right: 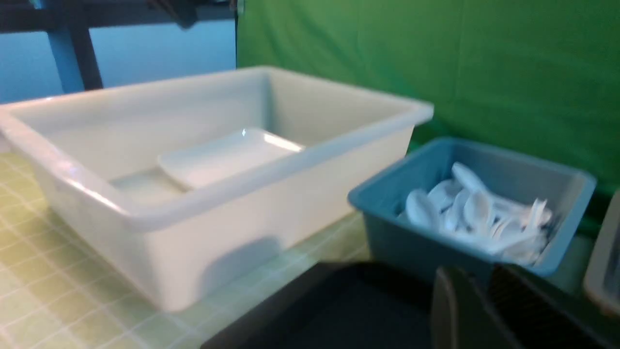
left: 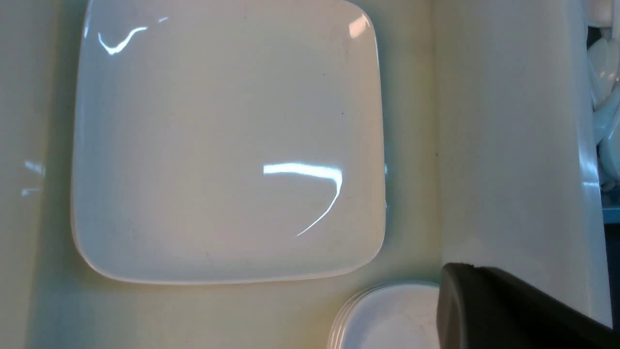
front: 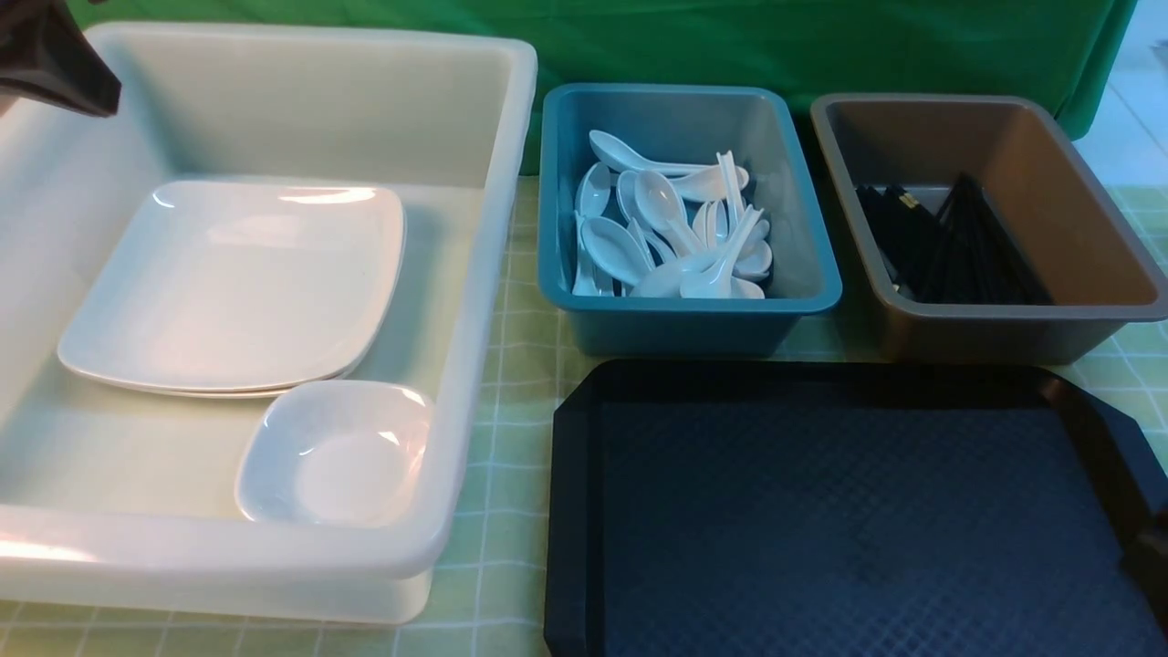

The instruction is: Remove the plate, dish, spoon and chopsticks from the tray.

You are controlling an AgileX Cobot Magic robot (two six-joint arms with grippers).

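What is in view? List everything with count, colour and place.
tray: one, black, near right on the tablecloth
white tub: one, white, left
plates: stack of at least two, white, in the white tub
small dishes: a stack, white, in the white tub's near corner, beside the plates
blue tub: one, blue, behind the tray
spoons: many, white, piled in the blue tub
brown tub: one, brown, far right
chopsticks: a bundle, black, in the brown tub
tablecloth: one, green checked, under everything
backdrop: one, green, behind the tubs
left gripper: one, dark, shut, above the white tub
right gripper: one, dark, over the tray, holding nothing
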